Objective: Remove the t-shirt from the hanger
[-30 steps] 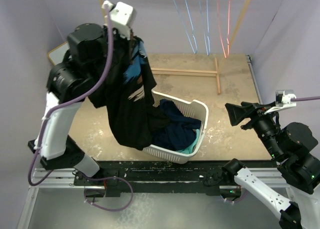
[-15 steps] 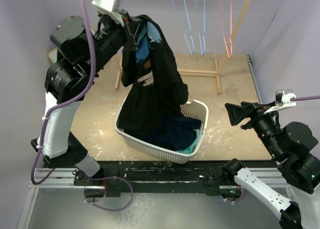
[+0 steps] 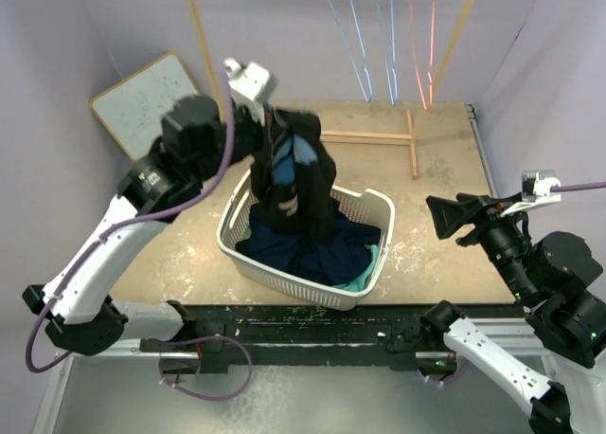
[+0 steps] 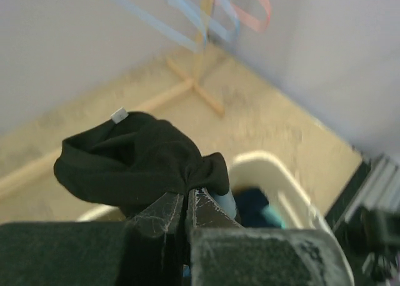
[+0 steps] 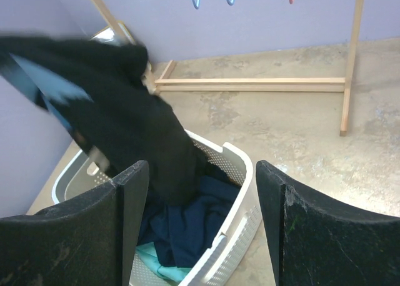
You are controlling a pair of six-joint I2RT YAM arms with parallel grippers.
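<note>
Pinching black t-shirt (image 3: 301,178) tight in clenched left gripper (image 4: 186,202), fabric bunched over fingertips. Dangling it above white basket (image 3: 383,209) mid-table, lower end down inside on dark clothes (image 3: 331,249). Hovering w/ right gripper (image 5: 201,168) spread wide, nothing btwn fingers, right of basket, apart.

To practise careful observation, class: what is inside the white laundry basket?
Visible: dark navy clothing, a teal garment, and the lower end of the black t-shirt, which the left claw holds from above. The floor of the basket and anything beneath the pile are covered.
</note>
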